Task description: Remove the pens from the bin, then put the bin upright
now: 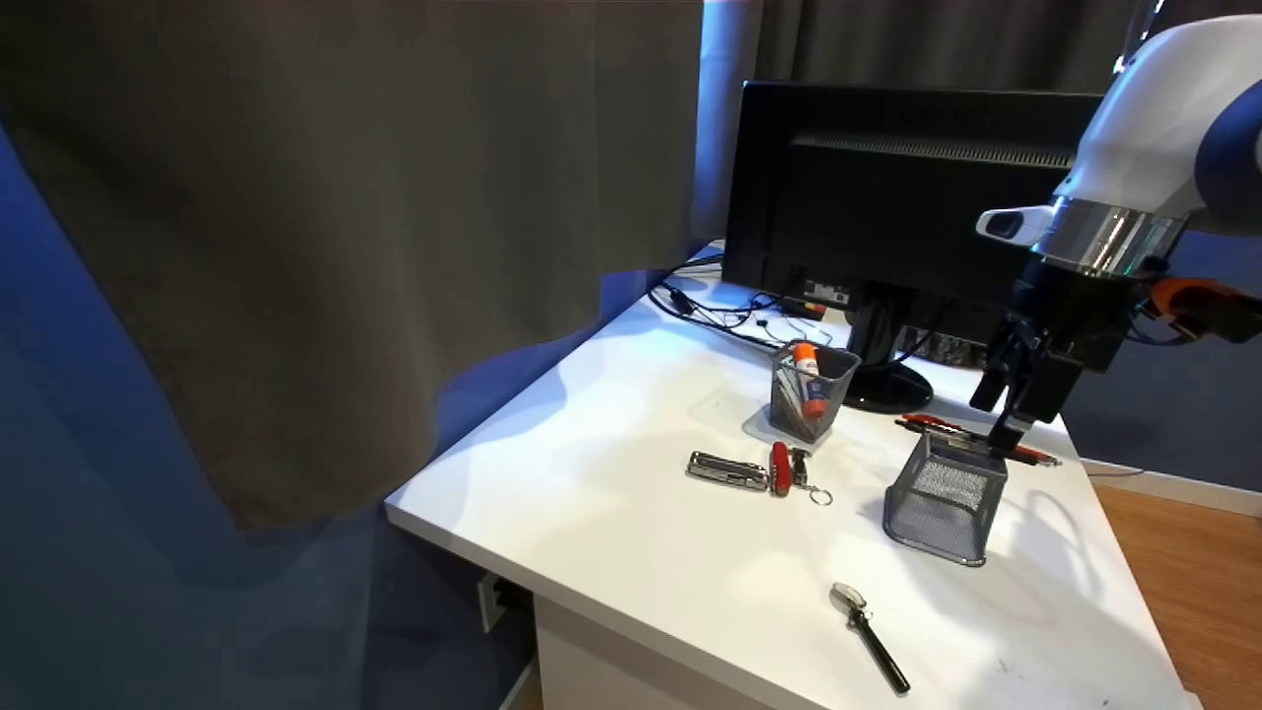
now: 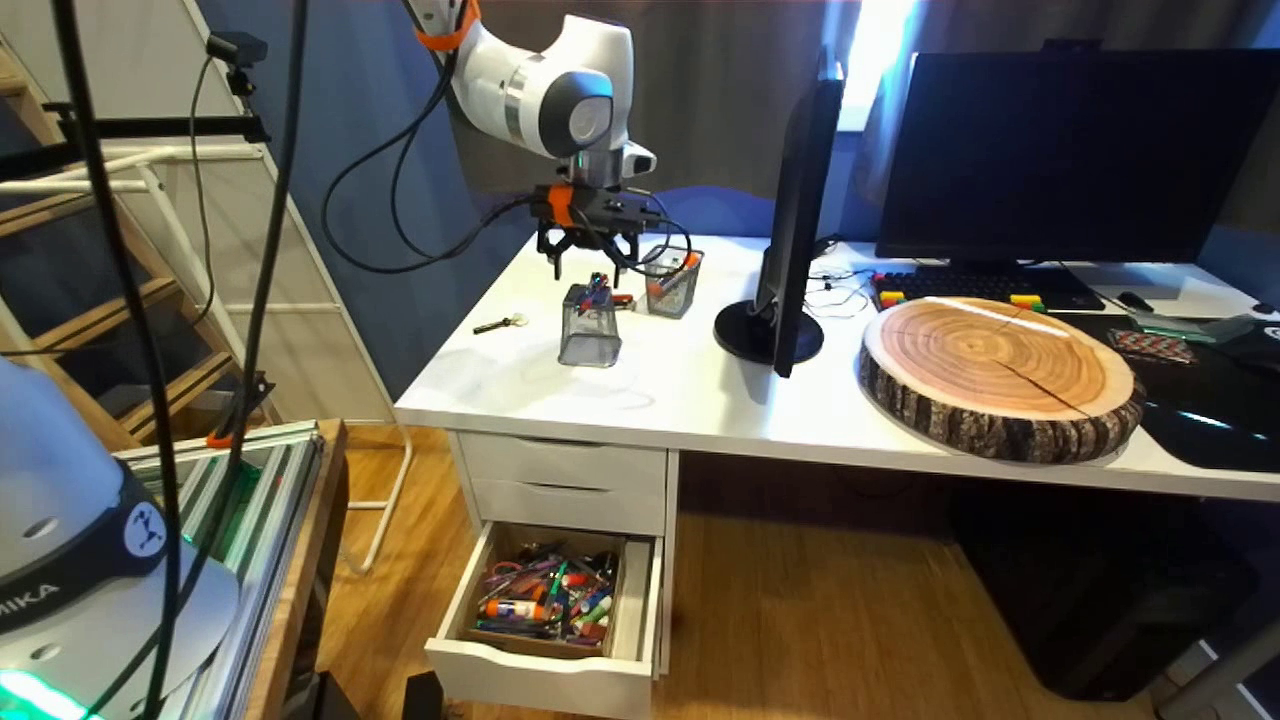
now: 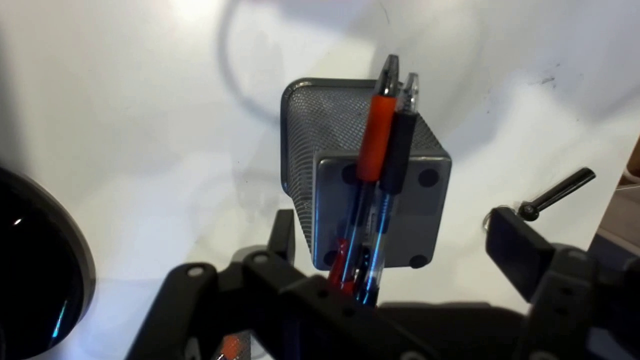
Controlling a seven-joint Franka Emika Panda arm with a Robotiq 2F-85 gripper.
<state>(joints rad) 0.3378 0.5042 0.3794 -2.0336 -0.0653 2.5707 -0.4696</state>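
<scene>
Your gripper [image 3: 395, 235], two-fingered, black: jaws standing wide apart, nothing clamped between them, hanging above the bin [image 1: 942, 508]; contact with the mesh you cannot tell from these views.

Said bin: one, dark grey wire mesh, boxy, see-through. Position: upside down on the white desk [image 1: 631, 493], rim down, base uppermost, its dark round feet facing you in the wrist view.

Pens [image 3: 376, 137]: two, slim, side by side, lying across the upturned base and overhanging it at both ends; one with orange grip, one with black.

Mesh pen holder [image 1: 838, 380]: upright, near the bin, a glue stick [image 1: 808, 360] with orange ends leaning inside.

Multi-tool [image 1: 728, 471]: silver, lying in front of that holder. Red pocketknife [image 1: 780, 468]: just beside it, a key ring [image 1: 820, 496] near its end.

Black-handled tool [image 1: 877, 646]: silver head, lying flat, well apart from the holder; exact kind too small to tell.

Monitor [image 1: 887, 187]: black, back toward you in an exterior view, on a round stand [image 1: 892, 387] behind the holder.

Cables [image 1: 725, 316]: black, loose on the desk by the monitor.

Dark curtain [image 1: 375, 247]: hanging before a blue wall [image 1: 128, 473].

Farther along, in an exterior view: bark-edged wood slice [image 2: 1000, 360], lying flat; keyboard [image 2: 950, 282] and a further monitor [image 2: 1060, 150] beyond it; below, an open drawer [image 2: 545, 685] crammed with assorted stationery [image 2: 550, 590].
</scene>
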